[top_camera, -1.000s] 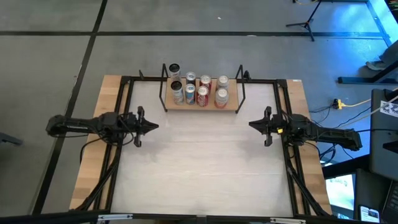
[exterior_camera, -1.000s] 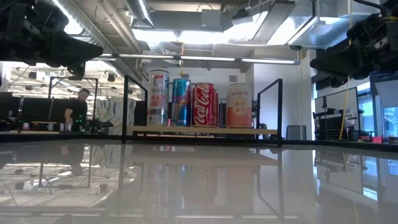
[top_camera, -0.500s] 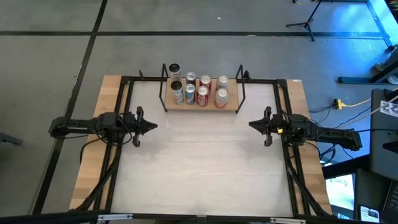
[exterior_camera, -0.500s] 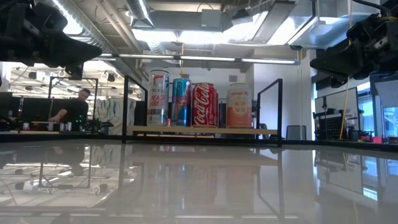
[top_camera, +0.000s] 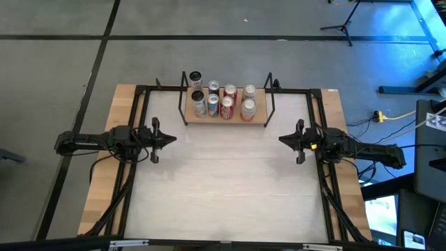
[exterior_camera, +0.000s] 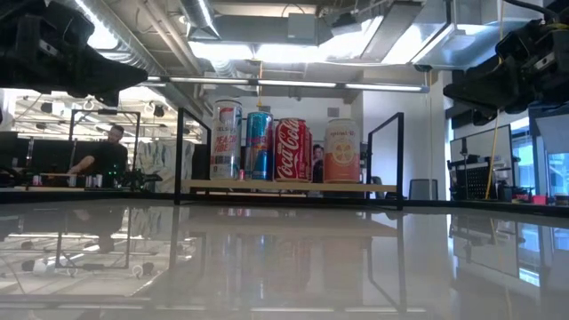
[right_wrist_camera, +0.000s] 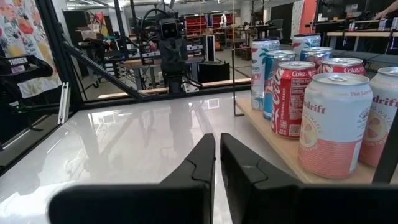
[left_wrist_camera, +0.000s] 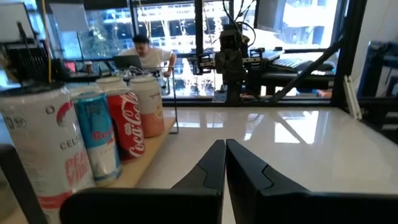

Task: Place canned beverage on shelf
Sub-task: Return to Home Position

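**Both arms idle beside a stocked shelf.** Seen from above, the left arm lies along the left side of the counter [top_camera: 230, 188]. Its left pincer [top_camera: 172, 139] hangs above the white surface and is aimed toward the middle. The left wrist view shows the two dark fingers [left_wrist_camera: 211, 163] pressed together with nothing between them.

At the far edge of the counter, midway between the arms, stands the shelf [top_camera: 259, 120], a light-wood board in a thin black wire frame with upright end posts. Eight cans stand upright on it in four pairs, one can behind the other. From the left they are two tall white cans [top_camera: 198, 102], two slim blue cans [top_camera: 213, 107], two red cola cans [top_camera: 226, 107] and two orange-white cans [top_camera: 247, 109]. The low view, level with the counter, shows the front row side by side on the board, close together, with a small gap before the orange-white can. Beyond the counter in that view, a person [exterior_camera: 105, 156] in dark clothing bends over a desk in the room behind.

On the right side of the counter the right arm mirrors the left, well apart from the shelf. Its right pincer [top_camera: 282, 139] points inward. The right wrist view shows its fingers [right_wrist_camera: 202, 155] drawn shut to a thin slit, holding nothing.
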